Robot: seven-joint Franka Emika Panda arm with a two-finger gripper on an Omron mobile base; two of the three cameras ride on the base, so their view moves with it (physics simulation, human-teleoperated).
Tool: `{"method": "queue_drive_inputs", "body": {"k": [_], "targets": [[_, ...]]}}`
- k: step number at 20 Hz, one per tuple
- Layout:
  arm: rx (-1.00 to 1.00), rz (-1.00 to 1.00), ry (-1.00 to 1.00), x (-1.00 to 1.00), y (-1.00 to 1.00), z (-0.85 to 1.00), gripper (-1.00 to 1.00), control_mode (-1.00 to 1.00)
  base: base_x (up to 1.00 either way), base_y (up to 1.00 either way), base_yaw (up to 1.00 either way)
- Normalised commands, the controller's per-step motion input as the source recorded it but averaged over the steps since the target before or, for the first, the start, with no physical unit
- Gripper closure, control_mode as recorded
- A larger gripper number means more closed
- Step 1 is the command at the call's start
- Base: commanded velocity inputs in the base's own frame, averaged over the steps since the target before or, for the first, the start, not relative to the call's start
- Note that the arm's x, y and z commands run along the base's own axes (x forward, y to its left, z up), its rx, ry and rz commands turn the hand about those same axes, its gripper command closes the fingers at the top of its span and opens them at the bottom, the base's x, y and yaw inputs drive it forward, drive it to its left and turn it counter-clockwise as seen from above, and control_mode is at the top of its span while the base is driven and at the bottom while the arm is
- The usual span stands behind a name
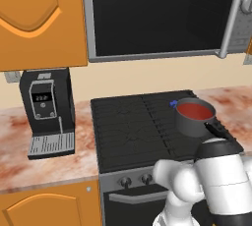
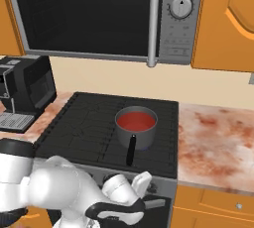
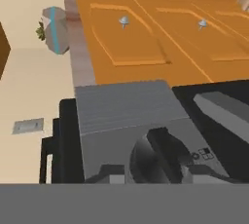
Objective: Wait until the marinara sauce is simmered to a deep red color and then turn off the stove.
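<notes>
Sauce (image 2: pixel 136 121) red in pan (image 2: pixel 135 134) on stove (image 2: pixel 94 118), gripper (image 3: pixel 146 169) low at front panel w/ a knob (image 3: pixel 154 156) betw fingers, can't tell if clamped

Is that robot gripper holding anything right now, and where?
It looks set around a dark stove knob, one gripper fingertip either side; whether it actually squeezes cannot be told.

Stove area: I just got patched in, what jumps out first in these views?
The saucepan of red marinara sauce sits on the black stove, its handle pointing toward the front. Above hangs a big silver microwave. The gripper is down at the stove's front panel, right against a dark knob.
</notes>
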Motion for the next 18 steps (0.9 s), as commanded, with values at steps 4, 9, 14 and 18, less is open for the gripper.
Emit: {"method": "queue_drive_inputs", "body": {"k": [4,9,14,18], "targets": [[0.17,-0.55,-0.15,0.04,-0.85,0.66,1.0,-1.0,0.0,0.0,0.0],[0.15,-0.62,-0.14,0.18,-0.66,0.59,1.0,-1.0,0.0,0.0,0.0],[0.13,-0.67,-0.16,0.42,-0.45,0.48,1.0,-1.0,0.0,0.0,0.0],[0.1,-0.75,-0.1,0.48,-0.28,0.47,1.0,-1.0,0.0,0.0,0.0]]}}
